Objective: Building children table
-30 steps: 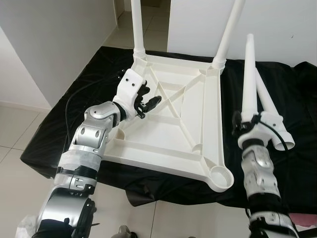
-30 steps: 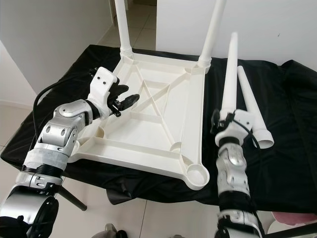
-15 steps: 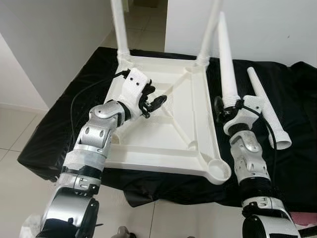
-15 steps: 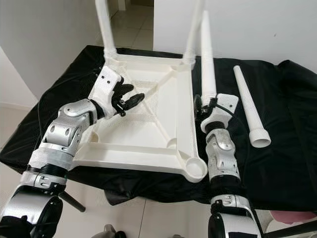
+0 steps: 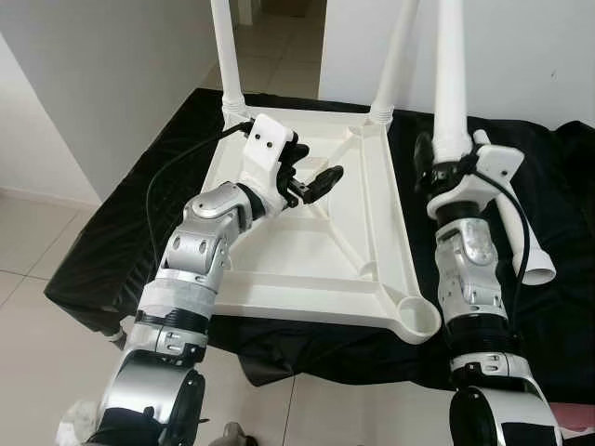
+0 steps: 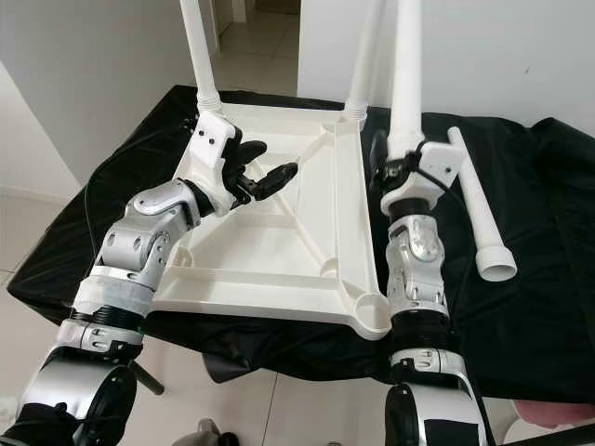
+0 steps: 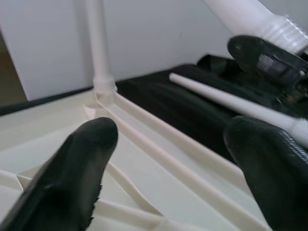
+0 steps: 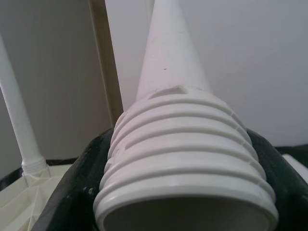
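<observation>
The right gripper (image 5: pixel 444 167), forearm nearly level, is clamped on the threaded base of a white table leg (image 5: pixel 450 65) held upright at 1 o'clock. The left gripper (image 5: pixel 311 184), fingers apart, hovers over the inverted white tabletop (image 5: pixel 307 265) on the black cloth (image 5: pixel 112 232); two legs stand fitted at its far corners, one loose leg (image 5: pixel 521 237) lies at 3 o'clock

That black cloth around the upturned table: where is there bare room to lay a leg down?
Bare black cloth lies right of the loose leg, and a strip left of the tabletop. It is crowded between the tabletop's right edge and the loose leg, where the right tool holds a leg upright.
</observation>
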### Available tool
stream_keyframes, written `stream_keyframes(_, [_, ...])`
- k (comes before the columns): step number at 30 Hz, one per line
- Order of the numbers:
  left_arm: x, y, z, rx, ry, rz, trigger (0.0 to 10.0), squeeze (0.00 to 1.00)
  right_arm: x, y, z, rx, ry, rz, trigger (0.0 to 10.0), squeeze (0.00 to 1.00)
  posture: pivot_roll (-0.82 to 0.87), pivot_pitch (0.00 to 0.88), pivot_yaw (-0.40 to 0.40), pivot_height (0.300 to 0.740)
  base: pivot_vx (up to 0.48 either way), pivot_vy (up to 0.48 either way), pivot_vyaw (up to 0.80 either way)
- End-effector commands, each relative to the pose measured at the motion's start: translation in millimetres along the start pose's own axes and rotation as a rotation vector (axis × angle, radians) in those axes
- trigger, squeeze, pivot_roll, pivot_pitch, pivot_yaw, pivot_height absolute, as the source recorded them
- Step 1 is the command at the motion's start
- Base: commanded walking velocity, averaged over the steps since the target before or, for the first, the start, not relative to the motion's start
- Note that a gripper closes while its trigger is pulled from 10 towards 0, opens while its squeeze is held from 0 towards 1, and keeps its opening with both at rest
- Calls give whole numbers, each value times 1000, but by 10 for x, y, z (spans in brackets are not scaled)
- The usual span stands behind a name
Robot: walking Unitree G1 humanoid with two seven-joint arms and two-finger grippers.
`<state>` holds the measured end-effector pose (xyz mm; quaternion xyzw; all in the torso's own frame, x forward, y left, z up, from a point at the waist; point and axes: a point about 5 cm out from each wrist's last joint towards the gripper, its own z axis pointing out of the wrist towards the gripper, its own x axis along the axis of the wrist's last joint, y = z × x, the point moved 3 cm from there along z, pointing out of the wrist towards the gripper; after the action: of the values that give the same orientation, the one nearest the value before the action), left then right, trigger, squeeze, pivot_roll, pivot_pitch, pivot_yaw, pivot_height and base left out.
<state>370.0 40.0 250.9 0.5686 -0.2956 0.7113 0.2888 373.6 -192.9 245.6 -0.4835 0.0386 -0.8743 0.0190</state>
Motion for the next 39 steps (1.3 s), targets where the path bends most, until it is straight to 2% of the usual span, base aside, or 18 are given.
stream_keyframes(1, [188,-59,40,96,87,14,10000,1000,255,-65,91,13,118,-36,10000,0,-4,0,37,740,0,0,0])
stream_keyframes(4, [464,-43,81,108,212,24,10000,1000,477,-110,174,22,206,-63,10000,0,7,0,31,740,0,0,0])
stream_keyframes(5, [464,-43,81,108,212,24,10000,1000,477,-110,174,22,206,-63,10000,0,7,0,31,740,0,0,0])
stream_keyframes(8, [652,-73,81,95,272,6,10000,1000,603,-229,220,83,253,-51,10000,0,13,0,26,740,0,0,0])
stream_keyframes(12, [705,-86,93,78,280,-5,10000,1000,635,-292,239,119,270,-48,10000,0,20,0,23,740,0,0,0])
stream_keyframes(13, [749,-81,94,48,291,-54,10000,698,647,-381,231,171,277,-32,10000,0,21,0,22,740,0,0,0])
stream_keyframes(14, [779,-75,97,25,300,-91,10000,698,653,-441,227,207,281,-20,10000,0,22,0,21,740,0,0,0])
stream_keyframes(15, [824,-78,97,-4,312,-137,10000,0,654,-530,208,254,284,-12,10000,0,24,0,19,740,0,0,0])
stream_keyframes(18, [887,-113,100,-32,327,-202,10000,0,635,-651,186,313,277,5,10000,0,24,0,19,740,0,0,0])
stream_keyframes(23, [959,-146,94,-74,343,-279,10000,0,593,-760,166,382,258,12,10000,0,24,0,16,740,0,0,0])
stream_keyframes(24, [1011,-156,90,-113,356,-359,10000,0,571,-818,152,421,249,12,10000,0,26,0,14,740,0,0,0])
stream_keyframes(25, [1011,-156,90,-113,356,-359,10000,0,571,-818,152,421,249,12,10000,0,26,0,14,740,0,0,0])
stream_keyframes(27, [1067,-183,74,-181,359,-466,10000,0,510,-944,85,506,227,12,10000,0,24,0,14,740,0,0,0])
stream_keyframes(28, [1067,-183,74,-181,359,-466,10000,0,510,-944,85,506,227,12,10000,0,24,0,14,740,0,0,0])
stream_keyframes(29, [1049,-223,71,-186,346,-505,10000,0,474,-998,39,543,213,14,10000,0,22,0,15,740,0,0,0])
stream_keyframes(32, [1028,-254,67,-182,332,-513,10000,0,440,-1038,-6,573,203,8,10000,0,22,0,15,740,0,0,0])
stream_keyframes(33, [1028,-278,62,-182,327,-540,10000,0,418,-1063,-41,597,197,0,10000,0,22,0,15,740,0,0,0])
stream_keyframes(39, [1080,-368,64,-177,312,-542,10000,0,373,-1140,-117,669,186,-8,10000,0,13,0,31,740,0,0,0])
